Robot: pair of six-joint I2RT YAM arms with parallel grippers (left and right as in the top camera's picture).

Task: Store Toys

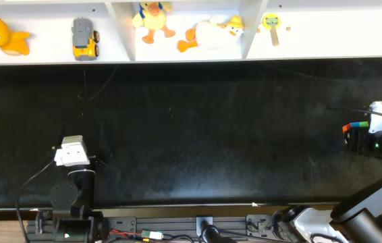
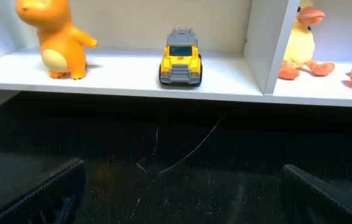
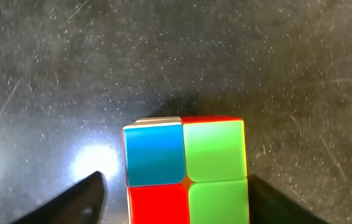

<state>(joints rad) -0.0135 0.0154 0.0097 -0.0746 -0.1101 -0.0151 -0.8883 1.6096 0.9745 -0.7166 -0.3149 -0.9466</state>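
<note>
Currently the cube [image 3: 185, 168] sits on the black tabletop [image 1: 211, 135], far R side, well apart from the white shelf [image 1: 177, 55] that runs along the back. The cube face toward the wrist cam shows four squares: blue, green, red, green.

R arm: right hand [image 3: 175, 182] is down over the cube, one finger on each side, so it straddles it. It's released, not clamped. There's a visible gap betw. one finger and the blue/red side. The other finger is just beside the green side; can't tell if it touches.

L arm: left hand [image 2: 182, 190] is raised over the tabletop at front L, near its own base, facing the shelf. It's released, fingers spread wide w/ bare tabletop betw. them.

Shelf contents, by compartment:
- L compartment: orange figure [image 2: 58, 37] upright. Yellow truck [image 2: 180, 57] w/ grey roof is beside it, not touching, nose toward the tabletop.
- Mid compartment: yellow duck plush [image 1: 152, 19] sitting up against the divider. White duck plush [image 1: 208, 35] lies on its side near it.
- R compartment: small green-faced toy [image 1: 271, 25] on a short handle; too small to tell more.
</note>
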